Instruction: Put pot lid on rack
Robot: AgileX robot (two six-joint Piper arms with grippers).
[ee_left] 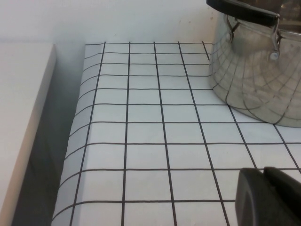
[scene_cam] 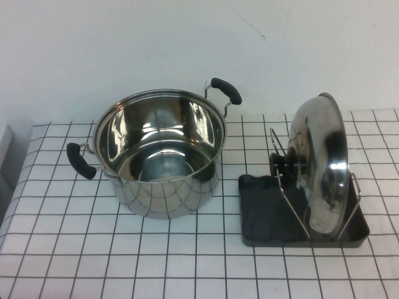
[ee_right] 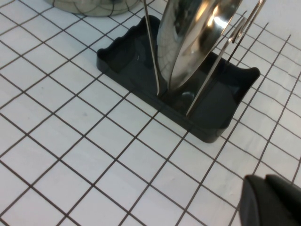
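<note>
The shiny domed pot lid (scene_cam: 321,163) stands on edge between the wire loops of the rack (scene_cam: 262,215) at the right of the table. Its black knob (scene_cam: 285,164) faces the pot. In the right wrist view the lid (ee_right: 193,37) rests in the dark grey tray (ee_right: 122,59) between two wires. My right gripper (ee_right: 265,181) is shut and empty, over the cloth in front of the rack and apart from it. My left gripper (ee_left: 263,173) is shut and empty, over the cloth near the pot (ee_left: 258,66). Neither gripper shows in the high view.
The deep steel pot (scene_cam: 159,149) with two black handles stands open at the table's middle, left of the rack. The white checked cloth (scene_cam: 124,261) covers the table. Its left edge (ee_left: 75,141) drops off beside a white surface.
</note>
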